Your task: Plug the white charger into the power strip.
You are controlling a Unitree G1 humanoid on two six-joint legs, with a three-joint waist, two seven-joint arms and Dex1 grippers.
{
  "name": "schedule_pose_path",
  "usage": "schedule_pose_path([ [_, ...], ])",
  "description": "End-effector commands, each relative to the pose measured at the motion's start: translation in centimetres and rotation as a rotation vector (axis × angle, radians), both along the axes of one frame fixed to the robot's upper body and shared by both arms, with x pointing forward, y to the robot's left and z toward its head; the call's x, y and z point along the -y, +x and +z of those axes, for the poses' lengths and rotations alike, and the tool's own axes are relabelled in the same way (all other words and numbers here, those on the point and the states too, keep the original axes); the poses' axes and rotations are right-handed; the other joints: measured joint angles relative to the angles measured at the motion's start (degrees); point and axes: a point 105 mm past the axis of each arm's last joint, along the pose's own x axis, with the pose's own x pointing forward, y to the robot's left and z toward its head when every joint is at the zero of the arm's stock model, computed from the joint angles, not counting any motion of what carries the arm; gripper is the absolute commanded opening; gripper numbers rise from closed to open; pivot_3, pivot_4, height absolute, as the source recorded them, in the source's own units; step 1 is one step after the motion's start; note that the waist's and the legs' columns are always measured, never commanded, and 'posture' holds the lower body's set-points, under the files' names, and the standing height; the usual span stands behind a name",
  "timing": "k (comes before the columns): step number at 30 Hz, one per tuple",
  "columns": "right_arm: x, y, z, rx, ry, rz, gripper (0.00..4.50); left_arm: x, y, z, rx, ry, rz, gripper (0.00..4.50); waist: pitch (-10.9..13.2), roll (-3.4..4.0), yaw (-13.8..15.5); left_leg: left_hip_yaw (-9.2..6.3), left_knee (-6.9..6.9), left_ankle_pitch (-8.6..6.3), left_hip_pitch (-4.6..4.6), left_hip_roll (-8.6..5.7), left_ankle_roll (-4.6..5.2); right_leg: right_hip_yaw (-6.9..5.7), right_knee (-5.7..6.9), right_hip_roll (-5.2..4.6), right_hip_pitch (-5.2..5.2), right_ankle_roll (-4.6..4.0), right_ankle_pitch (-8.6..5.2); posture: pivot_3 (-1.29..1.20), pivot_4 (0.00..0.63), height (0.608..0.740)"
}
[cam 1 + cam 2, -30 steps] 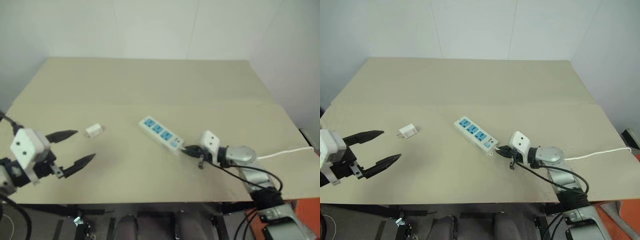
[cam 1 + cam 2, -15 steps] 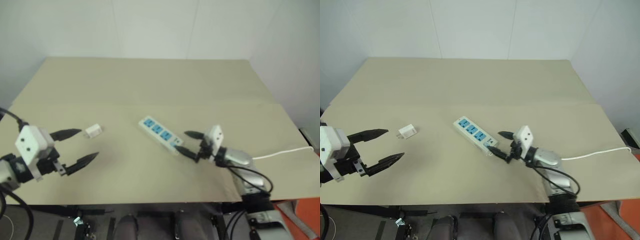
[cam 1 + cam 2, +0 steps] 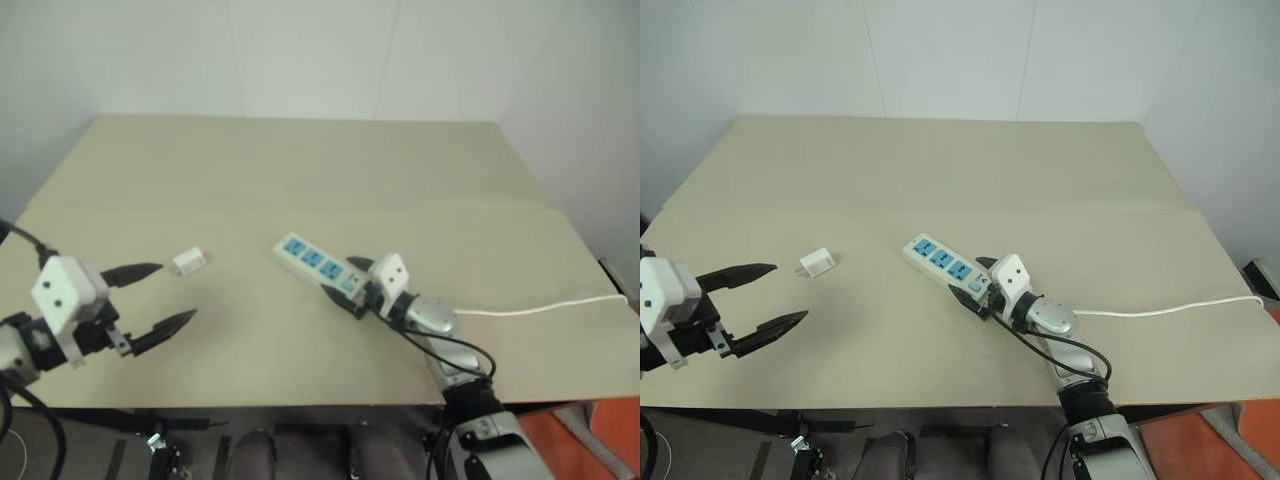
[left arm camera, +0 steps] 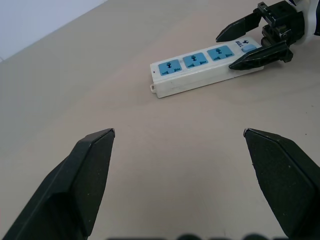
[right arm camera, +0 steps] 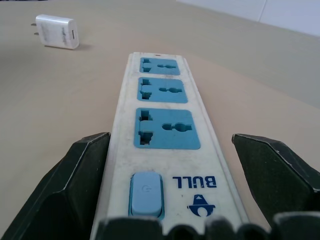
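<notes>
Far left, above the table's near edge: left gripper (image 3: 768, 297), jaws spread wide, nothing between them, black fingers (image 4: 92, 172) aimed across the tan table (image 3: 940, 170) toward the middle. Just beyond its upper fingertip, apart from it: white charger (image 3: 816, 263), lying flat on the tabletop, prongs facing left, well clear of the strip. Centre: power strip (image 3: 943, 264), lying at a slant, three blue outlet faces up, switch (image 5: 146, 193) at the nearer, right-hand end. At that switch end: right gripper (image 3: 981, 285), jaws released and wide apart, one finger (image 5: 82, 175) on each side of the strip's end, no clamp on it visible. Further right: thin white cord (image 3: 1170, 310) trailing over the table to its right edge.
</notes>
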Motion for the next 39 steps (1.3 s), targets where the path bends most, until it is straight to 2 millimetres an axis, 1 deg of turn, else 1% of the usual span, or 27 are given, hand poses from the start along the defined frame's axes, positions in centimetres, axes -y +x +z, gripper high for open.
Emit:
schedule_pose_path([
  [1, 1.1, -0.3, -0.8, -0.043, -0.01, 0.003, 4.48, 0.2, -0.4, 1.3, 0.059, 0.022, -0.008, 4.5, 0.0, -0.01, 0.2, 0.0, 0.0, 0.0, 0.0, 0.0, 0.0, 0.0, 0.0, 0.0, 0.0, 0.0, 0.0, 0.0, 0.15, 0.74],
  [4, 1.8, -0.4, -0.3, -0.057, 0.013, -0.007, 4.48, 0.2, -0.4, 1.3, 0.059, 0.023, -0.011, 4.5, 0.0, -0.02, 0.3, 0.01, 0.0, 0.0, -0.02, 0.0, 0.0, 0.0, -0.04, -0.02, 0.0, -0.01, 0.0, 0.0, 0.15, 0.74],
  [7, 2.1, -0.7, -0.2, -0.069, 0.013, 0.002, 4.48, 0.3, -0.5, 1.3, 0.058, 0.021, -0.013, 4.5, 0.0, -0.02, 0.2, 0.02, 0.0, 0.0, -0.03, 0.0, 0.0, 0.0, -0.03, -0.02, 0.0, -0.01, 0.0, 0.0, 0.15, 0.74],
  [9, 1.8, -0.8, -0.4, -0.068, -0.007, 0.007, 4.48, 0.3, -0.4, 1.3, 0.057, 0.022, -0.014, 4.5, 0.0, -0.02, 0.1, 0.02, -0.01, 0.0, -0.01, 0.0, 0.0, 0.0, -0.01, -0.01, -0.01, -0.01, 0.0, 0.0, 0.15, 0.74],
  [12, 1.2, -1.1, -0.3, -0.078, 0.006, 0.031, 4.48, 0.4, -0.3, 1.3, 0.057, 0.019, -0.019, 4.5, 0.0, -0.02, 0.1, 0.01, -0.02, 0.0, 0.0, 0.0, 0.0, 0.01, -0.01, -0.01, -0.01, 0.0, -0.01, 0.0, 0.15, 0.74],
  [20, -0.9, -1.1, -1.1, -0.106, 0.006, 0.066, 4.48, 0.6, -0.3, 1.2, 0.053, 0.02, -0.026, 4.5, 0.0, -0.02, -0.2, 0.03, -0.07, 0.0, 0.02, 0.0, 0.0, 0.05, 0.0, 0.01, -0.06, 0.0, -0.01, 0.0, 0.15, 0.74],
  [24, -1.3, -1.5, -1.2, -0.116, 0.021, 0.076, 4.48, 0.4, -0.4, 1.2, 0.053, 0.026, -0.014, 4.5, 0.0, -0.02, -0.3, 0.04, -0.09, 0.0, 0.02, 0.0, 0.0, 0.06, -0.01, 0.01, -0.06, -0.01, -0.01, 0.0, 0.15, 0.74],
  [28, -1.7, -1.1, -1.3, -0.113, 0.048, 0.072, 4.48, 0.4, -0.5, 1.2, 0.052, 0.023, -0.014, 4.5, 0.0, -0.03, -0.5, 0.04, -0.1, 0.0, 0.05, 0.0, 0.0, 0.07, 0.0, 0.01, -0.06, -0.01, -0.01, 0.0, 0.15, 0.74],
  [33, -2.0, -0.4, -2.5, -0.146, 0.037, 0.103, 4.48, 0.6, -0.3, 1.3, 0.052, 0.023, -0.021, 4.5, -0.1, -0.21, -1.6, 0.04, -0.11, 0.0, 0.18, 0.02, 0.0, 0.08, 0.02, 0.03, 0.02, -0.03, 0.0, 0.0, 0.15, 0.74],
  [37, -2.3, -0.4, -3.1, -0.155, 0.018, 0.155, 4.48, 0.5, -0.2, 1.3, 0.051, 0.024, -0.024, 4.5, -0.2, -0.32, -2.0, 0.07, -0.18, 0.0, 0.41, 0.09, 0.0, 0.22, 0.04, 0.18, 0.13, -0.06, 0.03, 0.0, 0.15, 0.74],
  [39, -2.3, -0.4, -3.2, -0.143, 0.004, 0.163, 4.11, 0.5, -0.3, 1.4, 0.05, 0.027, -0.023, 4.5, -0.2, -0.34, -2.0, 0.1, -0.18, 0.0, 0.43, 0.15, 0.0, 0.25, 0.04, 0.25, 0.12, -0.07, 0.03, 0.0, 0.15, 0.74],
])
